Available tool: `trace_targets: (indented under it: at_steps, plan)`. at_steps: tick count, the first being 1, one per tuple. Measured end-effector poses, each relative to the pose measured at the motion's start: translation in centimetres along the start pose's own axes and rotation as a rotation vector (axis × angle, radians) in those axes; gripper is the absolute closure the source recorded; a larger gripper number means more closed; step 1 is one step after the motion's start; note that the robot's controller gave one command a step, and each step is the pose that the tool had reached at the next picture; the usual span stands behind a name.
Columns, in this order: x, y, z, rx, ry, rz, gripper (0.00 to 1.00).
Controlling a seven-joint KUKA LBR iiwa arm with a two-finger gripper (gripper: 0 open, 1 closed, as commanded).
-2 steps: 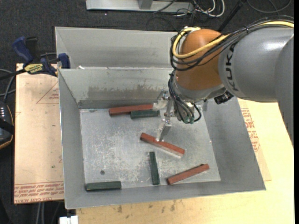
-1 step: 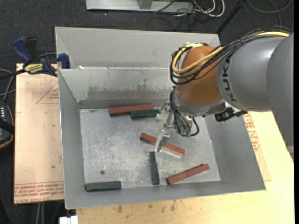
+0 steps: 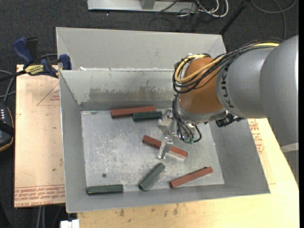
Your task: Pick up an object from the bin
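Reddish-brown bar (image 3: 151, 141) lies slantwise mid-floor of the grey bin (image 3: 71, 127), and the gripper (image 3: 165, 151) is low over its middle, covering that stretch. Claw open or clamped? Cannot tell from this angle. Just in front lies a dark green bar (image 3: 152, 175), with a second red bar (image 3: 191, 177) off to its right.

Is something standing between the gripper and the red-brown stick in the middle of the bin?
Nothing visible stands between them. The gripper is directly over the red-brown stick in the middle of the bin. The nearest other thing, a dark green stick, lies apart, toward the front.
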State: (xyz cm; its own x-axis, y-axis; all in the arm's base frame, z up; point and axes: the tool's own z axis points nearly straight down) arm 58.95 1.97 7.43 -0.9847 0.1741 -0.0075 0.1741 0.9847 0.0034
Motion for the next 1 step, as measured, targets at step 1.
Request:
trace_targets:
  at_steps: [1]
  plan:
    - [1.13,1.21,-0.57,-0.001,-0.016,0.163,1.00]
